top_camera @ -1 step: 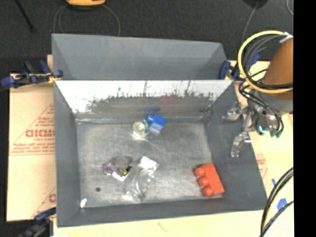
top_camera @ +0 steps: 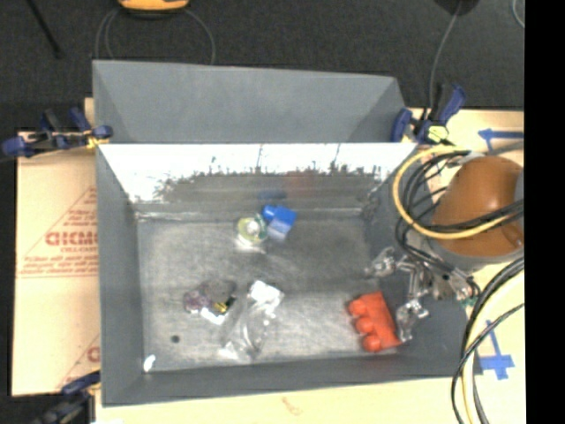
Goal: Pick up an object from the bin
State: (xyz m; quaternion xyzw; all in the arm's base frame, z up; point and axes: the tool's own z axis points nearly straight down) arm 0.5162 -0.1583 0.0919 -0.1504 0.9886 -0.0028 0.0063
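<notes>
Tan printed board lies along the left, right and near sides of the grey metal bin [top_camera: 119, 263], which has sloping walls and a scuffed flat floor.

From the right the arm comes down under a rounded orange-brown cover [top_camera: 481, 206] ringed with yellow and black cables [top_camera: 415, 184]. These blur together with the metal parts beneath them, so the hand [top_camera: 406, 307] is hard to read. It sits low in the bin's near right corner. I cannot tell how far open it is, and nothing can be seen gripped in it.

Just beside the hand, on its left, lies a red plastic block [top_camera: 371, 321] with rounded studs along one side. It is flat on the bin floor, close to the near wall. Whether the hand's metal touches the block's right edge cannot be made out.

Everything else is well apart from the hand:
- A small blue block [top_camera: 281, 222] sits by the far wall, touching a pale, clear roundish thing [top_camera: 251, 230] whose kind I cannot name.
- A crumpled clear plastic wrapper [top_camera: 252, 321] lies near the middle of the near side.
- A small grey-purple lump [top_camera: 207, 300] sits against the wrapper's left.
- A tiny white scrap [top_camera: 149, 360] rests in the near left corner.
</notes>
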